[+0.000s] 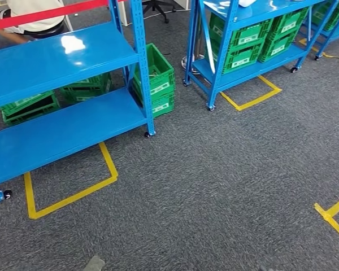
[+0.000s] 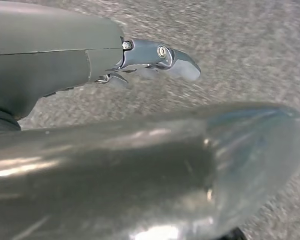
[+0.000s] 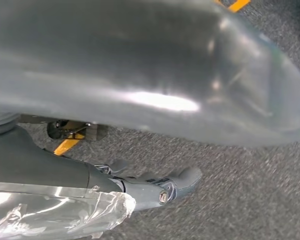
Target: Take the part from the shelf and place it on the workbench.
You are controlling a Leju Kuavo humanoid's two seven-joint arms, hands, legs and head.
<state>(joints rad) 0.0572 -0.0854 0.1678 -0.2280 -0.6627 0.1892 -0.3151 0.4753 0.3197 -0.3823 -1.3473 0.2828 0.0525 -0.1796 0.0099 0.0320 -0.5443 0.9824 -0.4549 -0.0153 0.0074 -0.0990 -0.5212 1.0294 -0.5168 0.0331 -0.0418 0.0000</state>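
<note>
Both hands hang empty over grey carpet, the left hand [image 2: 148,60] and right hand [image 3: 148,187] with fingers loosely extended; the part is unidentifiable among distant green crates [image 1: 157,79], so its handling cannot be judged.

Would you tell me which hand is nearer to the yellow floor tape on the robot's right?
Right, probably. The right hand hangs over carpet with yellow tape close by; the left hand hangs over plain carpet.
</note>
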